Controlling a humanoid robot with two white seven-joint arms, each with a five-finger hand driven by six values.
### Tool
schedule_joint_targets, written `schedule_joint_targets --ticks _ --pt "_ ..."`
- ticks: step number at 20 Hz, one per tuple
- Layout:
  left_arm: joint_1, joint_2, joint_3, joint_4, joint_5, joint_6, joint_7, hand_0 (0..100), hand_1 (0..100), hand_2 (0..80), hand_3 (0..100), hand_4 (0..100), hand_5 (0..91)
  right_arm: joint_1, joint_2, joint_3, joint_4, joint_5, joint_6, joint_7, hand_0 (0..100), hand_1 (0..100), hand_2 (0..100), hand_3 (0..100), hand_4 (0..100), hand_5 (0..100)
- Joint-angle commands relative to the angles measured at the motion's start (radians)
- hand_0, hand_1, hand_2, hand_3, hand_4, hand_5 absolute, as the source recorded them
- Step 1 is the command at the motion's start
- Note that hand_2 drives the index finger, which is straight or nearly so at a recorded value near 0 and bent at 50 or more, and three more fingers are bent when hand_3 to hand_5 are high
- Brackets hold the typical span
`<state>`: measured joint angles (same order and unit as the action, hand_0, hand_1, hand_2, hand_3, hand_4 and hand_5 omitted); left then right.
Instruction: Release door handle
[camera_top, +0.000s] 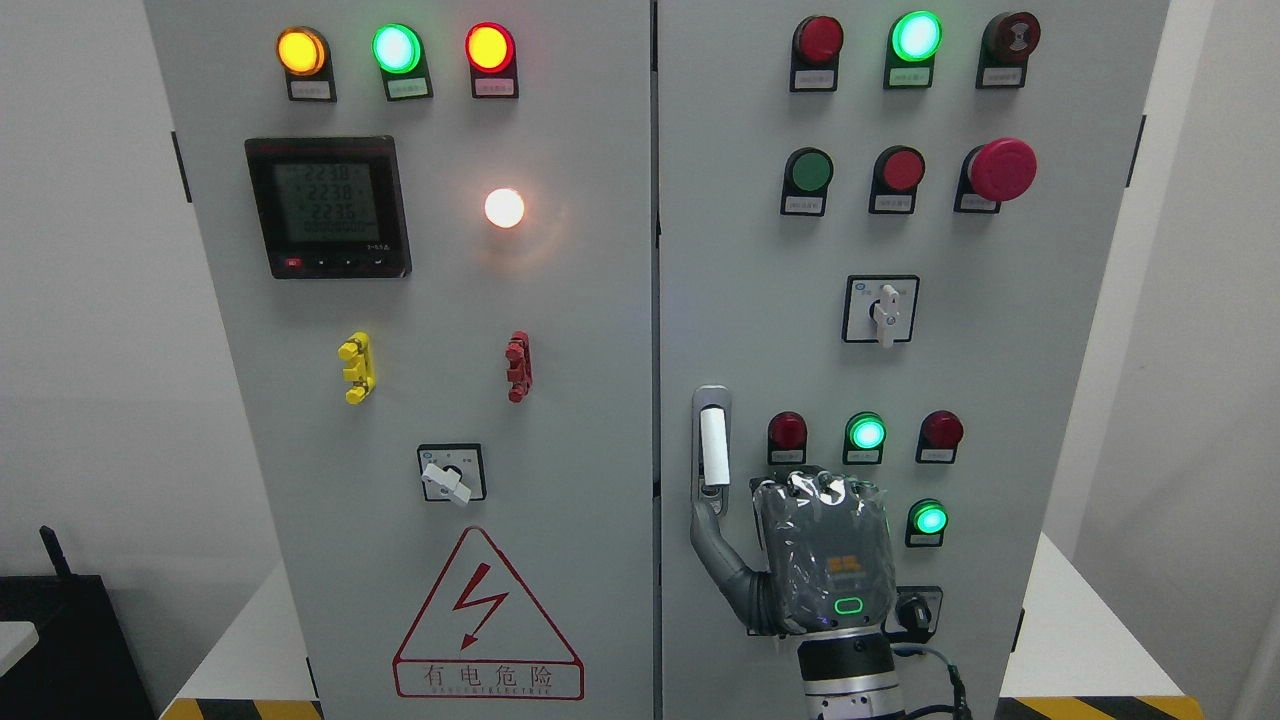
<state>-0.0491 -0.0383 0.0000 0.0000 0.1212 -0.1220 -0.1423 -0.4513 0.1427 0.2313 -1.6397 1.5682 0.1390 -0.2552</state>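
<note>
The door handle (712, 445) is a grey vertical plate with a white lever, at the left edge of the right cabinet door (1040, 380). My right hand (765, 505) comes up from the bottom edge, its back towards the camera, just right of and below the handle. Its thumb (712, 535) stretches left and up to the plate's lower end, and I cannot tell if it touches. The white lever is fully visible with nothing wrapped around it. The hand is closed and holds nothing. The left arm is out of view.
The right door carries lamps and buttons around the hand: a green lamp (866, 433), a red lamp (787, 432), a rotary switch (884, 310) and a red mushroom button (1002, 170). The left door (580, 420) has a meter (328, 207) and a warning triangle (487, 620).
</note>
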Motion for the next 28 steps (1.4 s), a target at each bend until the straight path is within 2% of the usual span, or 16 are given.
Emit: schedule_joint_targets --ticks 1,28 --pt "0.0 0.0 0.011 0.017 0.0 0.001 0.0 12 39 0.0 0 0 0.0 -0.006 0.0 -0.01 0.006 -0.005 -0.001 0.002 40 3 100 100 100 98" --pt "0.0 0.0 0.011 0.017 0.0 0.001 0.0 12 39 0.0 0 0 0.0 -0.026 0.001 0.006 0.009 -0.028 -0.003 0.011 40 4 100 100 100 98"
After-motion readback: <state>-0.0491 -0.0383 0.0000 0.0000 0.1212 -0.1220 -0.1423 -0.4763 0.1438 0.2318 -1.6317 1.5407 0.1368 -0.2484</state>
